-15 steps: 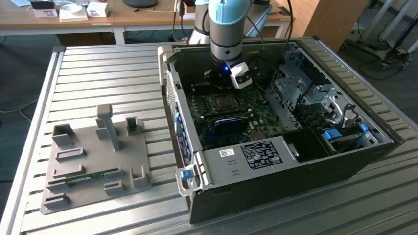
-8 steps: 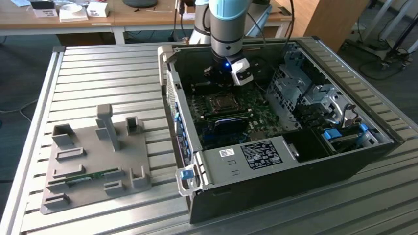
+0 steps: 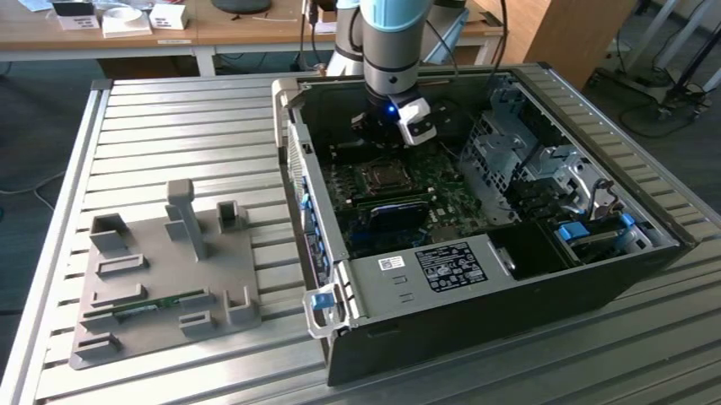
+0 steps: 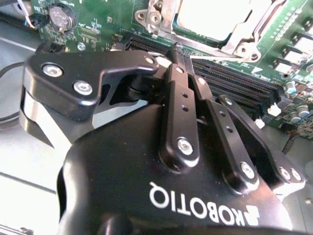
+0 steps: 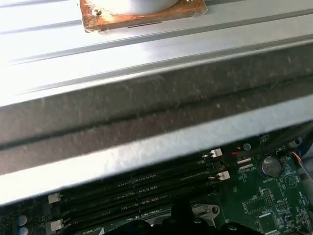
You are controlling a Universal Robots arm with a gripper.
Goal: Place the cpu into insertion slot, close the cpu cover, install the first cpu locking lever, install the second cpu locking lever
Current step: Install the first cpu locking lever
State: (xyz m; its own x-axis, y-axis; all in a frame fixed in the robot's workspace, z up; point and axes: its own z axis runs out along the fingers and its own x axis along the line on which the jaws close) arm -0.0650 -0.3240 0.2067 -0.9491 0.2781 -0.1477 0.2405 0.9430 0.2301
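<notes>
The cpu sits in the insertion slot, its pale metal top facing up. From here the cpu cover looks to be lying flat around it as a silvery frame. I can't make out either locking lever well enough to say how it stands.

Just beside the socket, over the long black memory slots, hangs the end effector. Its fingers are drawn together at the tips and I see nothing between them. To my eye, that narrow closed point suits pushing on a small part in a crowded board better than gripping one.

In the exterior view the arm drops straight down from the upper middle of the frame into the open computer case, which lies on its side on the slatted table. A grey fixture plate rests at the exterior view's lower left, well apart.

The second wrist view gives the fingers and socket up close. The first wrist view faces the other way, across the memory slots to the case wall and the table slats. Both wrist views show the coin battery.
</notes>
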